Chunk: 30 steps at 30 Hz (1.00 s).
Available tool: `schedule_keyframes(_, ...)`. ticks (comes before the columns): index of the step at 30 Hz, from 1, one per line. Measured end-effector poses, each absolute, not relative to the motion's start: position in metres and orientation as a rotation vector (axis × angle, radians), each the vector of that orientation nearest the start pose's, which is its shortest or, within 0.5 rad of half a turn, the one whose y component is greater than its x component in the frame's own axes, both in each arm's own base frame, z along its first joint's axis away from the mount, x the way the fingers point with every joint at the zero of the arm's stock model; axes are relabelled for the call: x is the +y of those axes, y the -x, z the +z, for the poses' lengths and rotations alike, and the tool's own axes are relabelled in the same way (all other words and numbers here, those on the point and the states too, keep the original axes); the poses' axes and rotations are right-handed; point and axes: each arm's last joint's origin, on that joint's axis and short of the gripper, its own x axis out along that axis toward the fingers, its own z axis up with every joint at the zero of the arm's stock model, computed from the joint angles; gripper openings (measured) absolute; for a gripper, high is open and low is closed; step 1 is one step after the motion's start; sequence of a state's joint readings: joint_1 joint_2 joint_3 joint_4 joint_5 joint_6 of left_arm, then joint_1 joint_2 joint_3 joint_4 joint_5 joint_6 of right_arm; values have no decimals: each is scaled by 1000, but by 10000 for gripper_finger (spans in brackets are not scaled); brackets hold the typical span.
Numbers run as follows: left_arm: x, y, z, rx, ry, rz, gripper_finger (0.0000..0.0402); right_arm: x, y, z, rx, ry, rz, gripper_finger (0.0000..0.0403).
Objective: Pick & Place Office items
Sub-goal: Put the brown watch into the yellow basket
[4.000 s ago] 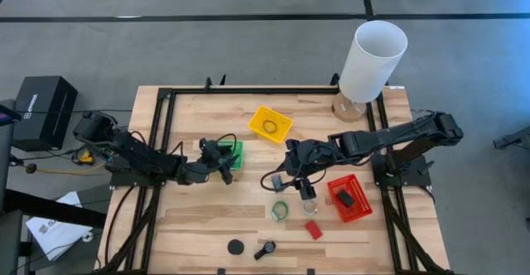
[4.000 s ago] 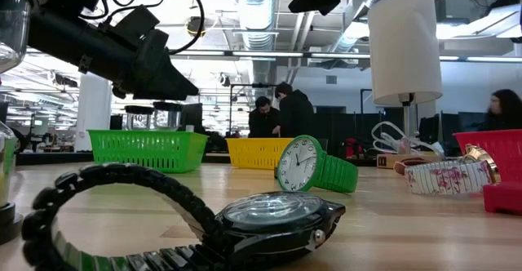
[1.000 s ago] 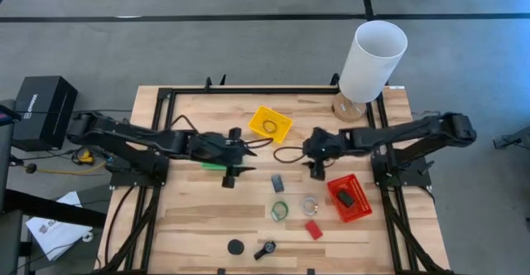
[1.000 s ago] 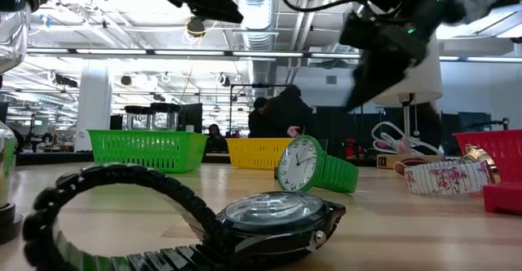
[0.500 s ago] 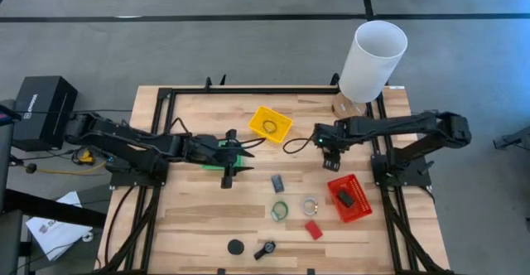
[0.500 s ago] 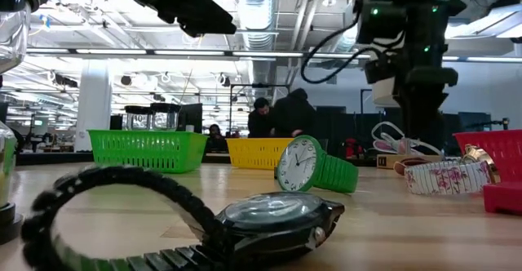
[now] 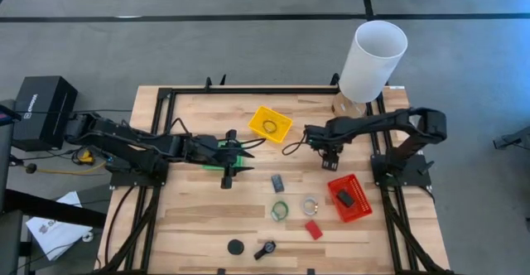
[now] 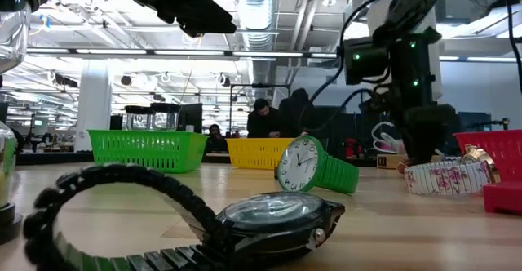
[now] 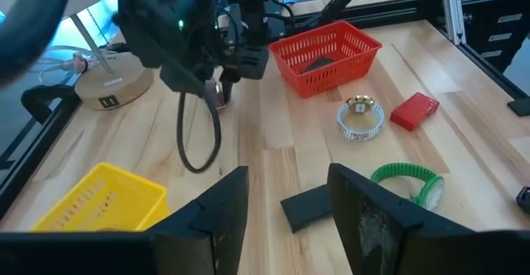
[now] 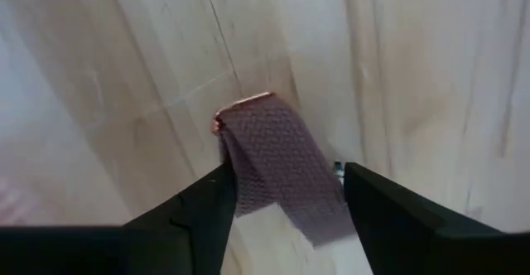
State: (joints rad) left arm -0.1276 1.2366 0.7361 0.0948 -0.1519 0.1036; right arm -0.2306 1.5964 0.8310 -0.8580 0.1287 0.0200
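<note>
Wood grain fills the right wrist view, and across it lies a mesh strap (image 10: 277, 163), between the open fingers of the right hand (image 7: 329, 157) just above the counter (image 7: 207, 209). By my read this is the grasp. Next it must swing over the yellow tray and let go. The left hand (image 9: 288, 176) waits mid-counter, fingers apart, empty.

You have three mesh trays: one green (image 8: 147, 149), one yellow (image 7: 270, 124), one red (image 7: 349, 198). Loose on the surface (image 7: 199, 217) you have three watches: green (image 7: 281, 211), white floral (image 7: 310, 205), black (image 7: 265, 249). Add one red block (image 7: 313, 229), one dark block (image 7: 277, 183), one black puck (image 7: 236, 247), and one white cylinder (image 7: 373, 60).
</note>
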Motion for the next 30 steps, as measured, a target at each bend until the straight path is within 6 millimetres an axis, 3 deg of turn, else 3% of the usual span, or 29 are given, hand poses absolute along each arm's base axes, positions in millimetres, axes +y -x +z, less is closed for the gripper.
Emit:
schedule_keyframes(8, -29, -264, 250, 400, -175, 9, 159, -59, -236, 136, 1665, -57, -242, 91)
schedule_keyframes(13, -26, -264, 250, 404, -199, 126, 159, -60, -236, 143, 1611, 4, -303, 14)
schedule_keyframes(18, -20, -262, 251, 412, -240, 329, 159, -56, -237, 161, 1494, 32, -312, 23)
schedule_keyframes(21, -19, -262, 251, 412, -245, 353, 159, -52, -241, 176, 1358, 44, -313, 12)
schedule_keyframes(30, -19, -262, 251, 414, -245, 352, 159, -54, -274, 238, 643, 46, -357, 11)
